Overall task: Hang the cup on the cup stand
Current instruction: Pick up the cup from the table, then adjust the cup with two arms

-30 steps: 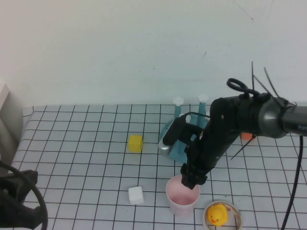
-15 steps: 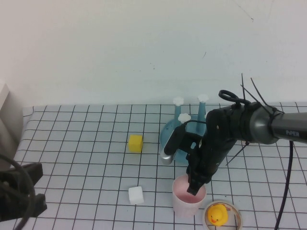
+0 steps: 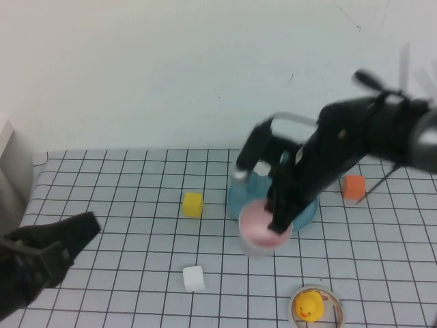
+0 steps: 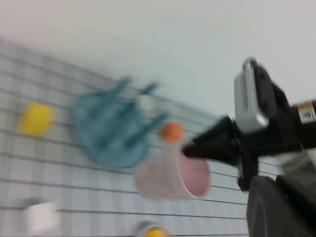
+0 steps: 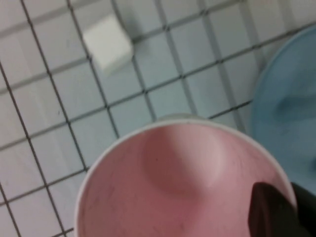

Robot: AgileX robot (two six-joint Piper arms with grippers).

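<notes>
We see the right gripper (image 3: 278,220) pinching the cup (image 3: 259,229) rim beside the cup stand (image 3: 240,195); the left gripper (image 3: 41,256), pressed together, is raised at the near left; the high and left wrist views show the cup's tilt.

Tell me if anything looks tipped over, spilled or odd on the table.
Nothing spilled. The pale pink plastic cup is tilted only because the right gripper grips its rim, in front of the teal-blue pegged cup stand. The left gripper sits shut at the table's left.

One cup (image 3: 259,229), one cup stand (image 3: 242,198), three cubes, one duck (image 3: 308,305)
</notes>
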